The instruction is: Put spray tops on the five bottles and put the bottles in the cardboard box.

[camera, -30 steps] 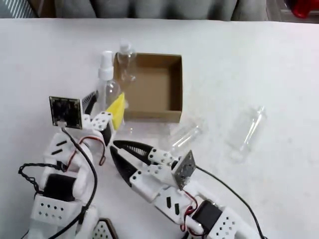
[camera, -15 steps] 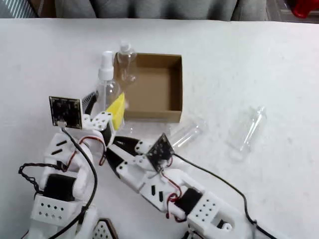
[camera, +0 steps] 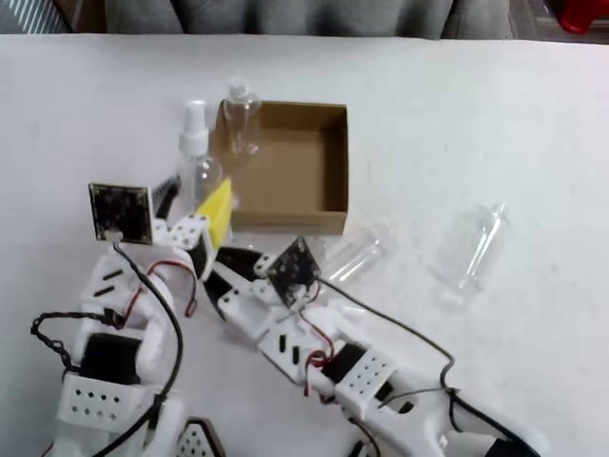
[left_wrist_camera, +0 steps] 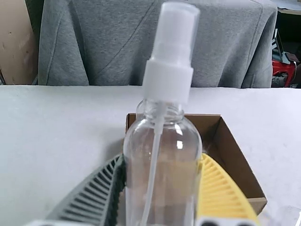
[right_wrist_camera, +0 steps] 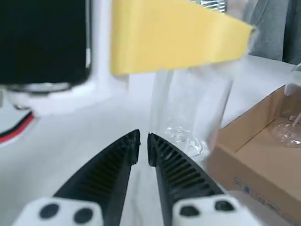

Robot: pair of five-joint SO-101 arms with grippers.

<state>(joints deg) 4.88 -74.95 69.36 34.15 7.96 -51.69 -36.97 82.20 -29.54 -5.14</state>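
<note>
A white surface (camera: 495, 114) runs back to a grey cloth (left_wrist_camera: 94, 42) draped over furniture. A brown board (left_wrist_camera: 11, 42) stands beside it; something red (camera: 582, 14) sits at the far corner.

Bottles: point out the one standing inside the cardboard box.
The spray-topped bottle in the cardboard box's far-left corner. The gripped bottle stands outside; two topless bottles lie on the table.

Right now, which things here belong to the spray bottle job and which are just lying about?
Job: capped bottle in left hand; second capped bottle in cardboard box; bare bottle near box; bare bottle farther off.
Lying about: grey fabric; red object at the back.
</note>
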